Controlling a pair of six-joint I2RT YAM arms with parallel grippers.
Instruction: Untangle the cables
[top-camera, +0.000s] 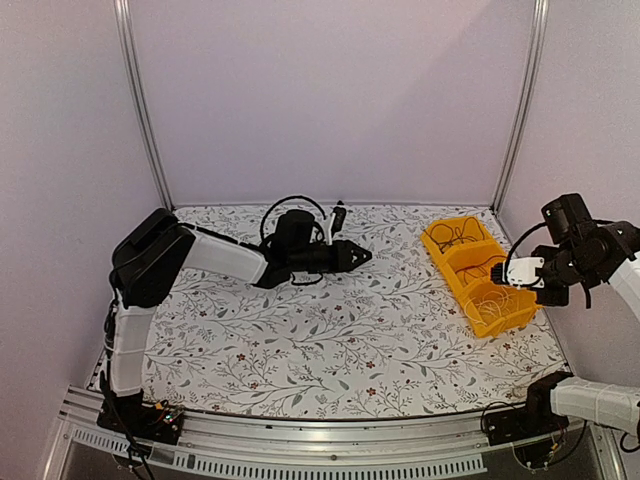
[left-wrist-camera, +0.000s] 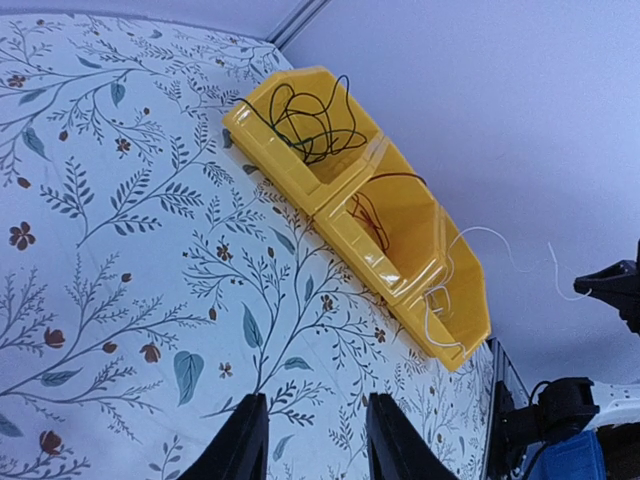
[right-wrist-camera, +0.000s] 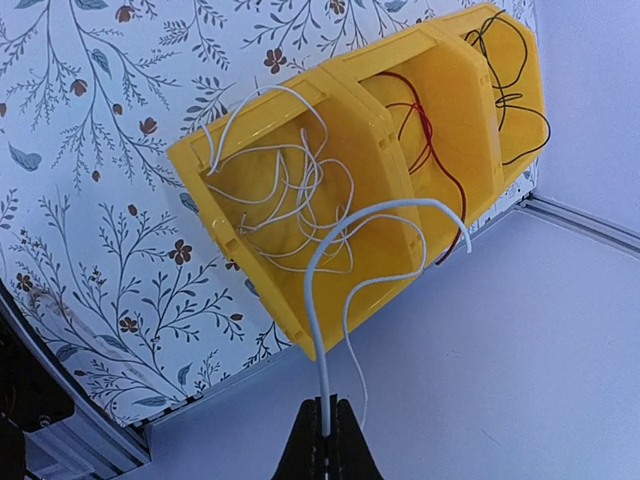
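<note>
1. On the left, the left gripper (top-camera: 362, 256) hovers over the middle of the table with its jaws parted and nothing between them.
2. To its right, well apart, stands the yellow bin (left-wrist-camera: 340, 235) with three compartments in a row. The black cable (left-wrist-camera: 305, 120) is coiled in the far one, the red cable (right-wrist-camera: 425, 130) in the middle one, and loose loops of the white cable (right-wrist-camera: 310, 290) in the near one.
3. Furthest right, the right gripper (right-wrist-camera: 327, 420) is clamped on one strand of the white cable, just beside the near compartment.
4. From that pinch the strand runs straight toward the bin, arches over its rim and drops into the loops. We judge that a pull back along this line, away from the bin, suits the right arm, which is much the nearer.
5. The table (top-camera: 300, 340) wears a flat cloth printed with leaves, and plain pale walls (top-camera: 330, 90) close in on three sides.
</note>
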